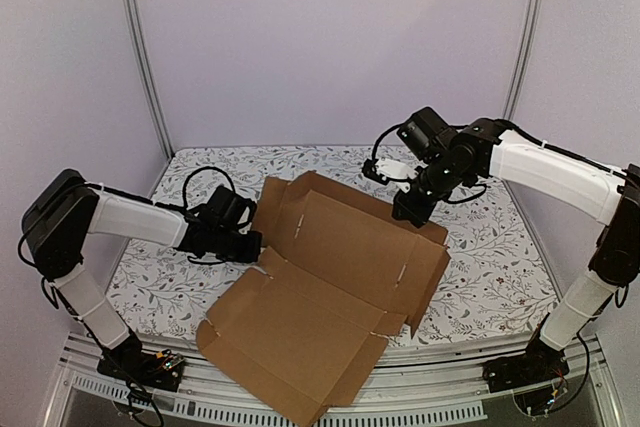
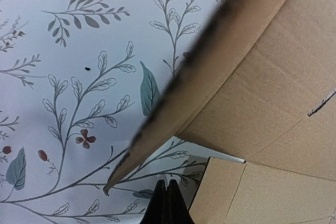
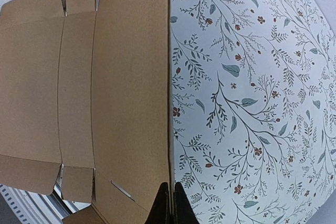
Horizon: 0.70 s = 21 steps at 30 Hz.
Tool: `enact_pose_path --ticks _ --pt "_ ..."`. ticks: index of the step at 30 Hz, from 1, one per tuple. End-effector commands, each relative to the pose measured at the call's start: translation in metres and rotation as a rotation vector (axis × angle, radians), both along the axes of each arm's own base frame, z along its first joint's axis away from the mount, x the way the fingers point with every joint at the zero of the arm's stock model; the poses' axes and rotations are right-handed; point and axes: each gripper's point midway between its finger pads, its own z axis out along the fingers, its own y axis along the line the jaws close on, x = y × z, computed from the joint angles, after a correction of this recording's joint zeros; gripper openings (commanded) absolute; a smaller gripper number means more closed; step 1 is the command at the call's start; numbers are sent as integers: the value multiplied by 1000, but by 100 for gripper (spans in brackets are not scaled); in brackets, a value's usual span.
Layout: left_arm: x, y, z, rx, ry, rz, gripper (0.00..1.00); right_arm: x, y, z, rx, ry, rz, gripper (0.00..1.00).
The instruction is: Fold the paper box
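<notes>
The paper box (image 1: 330, 292), likely light yet stiff, overhangs the counter's (image 1: 480, 277) near edge and is best taken by its flap edges, the left end effector (image 1: 250, 244) closed on nothing beside its left side, the right end effector (image 1: 410, 213) pinching its far edge.

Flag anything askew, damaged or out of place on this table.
The paper box lies skewed across the table, and its near corner overhangs the table's front edge. Its left flap stands lifted off the surface. No tears or spills show.
</notes>
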Motion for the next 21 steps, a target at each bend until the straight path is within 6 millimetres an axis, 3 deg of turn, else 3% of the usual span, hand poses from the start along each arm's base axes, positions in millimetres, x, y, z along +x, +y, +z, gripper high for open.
enact_pose_path --ticks 1,15,21 --pt "-12 -24 10 -100 44 -81 0 6 7 -1 34 -12 -12 0" --pt "-34 -48 38 -200 32 -144 0 8 3 -9 13 -17 -35 0" --pt "-54 -66 44 -215 36 -198 0 8 1 -10 10 -22 -45 0"
